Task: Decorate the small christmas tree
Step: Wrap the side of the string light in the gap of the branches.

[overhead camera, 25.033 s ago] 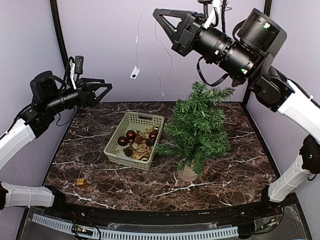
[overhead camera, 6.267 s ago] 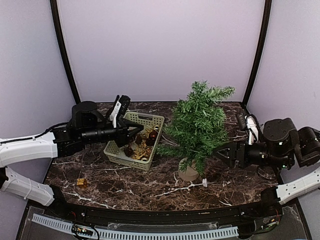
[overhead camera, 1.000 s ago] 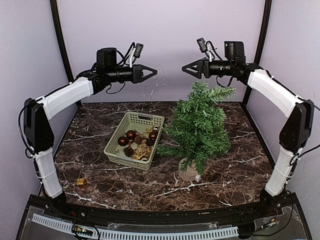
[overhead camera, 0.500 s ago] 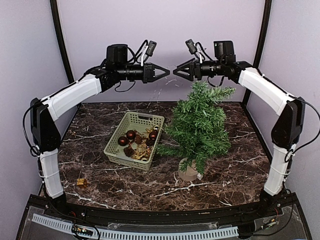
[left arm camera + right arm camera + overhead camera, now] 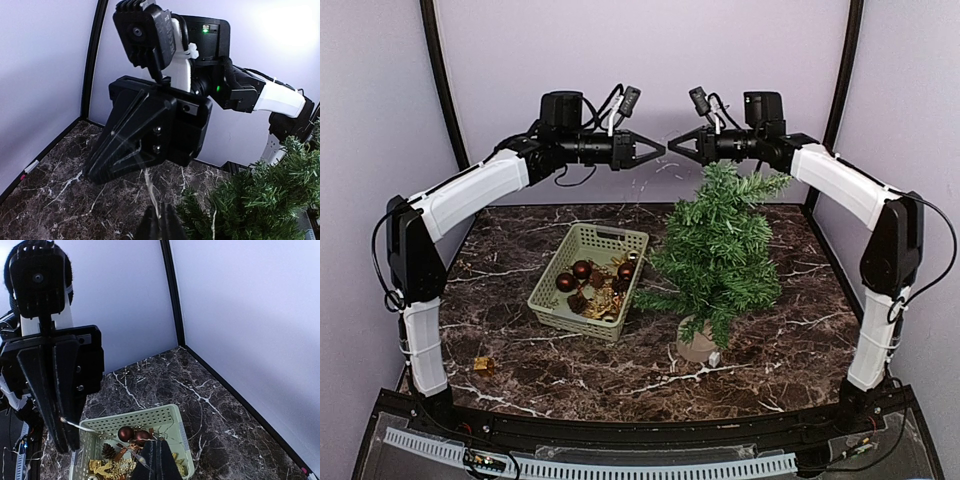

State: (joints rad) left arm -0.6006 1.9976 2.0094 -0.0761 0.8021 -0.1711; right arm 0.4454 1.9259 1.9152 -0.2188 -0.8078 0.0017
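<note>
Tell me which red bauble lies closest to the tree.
The bauble by the basket wall facing the small christmas tree; the other two sit farther left.

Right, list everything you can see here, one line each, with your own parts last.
small christmas tree: one, green with a tan base, right of centre on the table
basket: one, pale green, left of the tree
baubles: at least three, dark red, in the basket
gold decorations: count unclear, gold, in the basket
small gold piece: one, gold, near left of the table
small white block: one, white, beside the tree's base
thin wire: one, pale, strung between the grippers
table: one, dark marble
left gripper: shut on the wire, above the tree
right gripper: shut on the wire, tip to tip with the left
</note>
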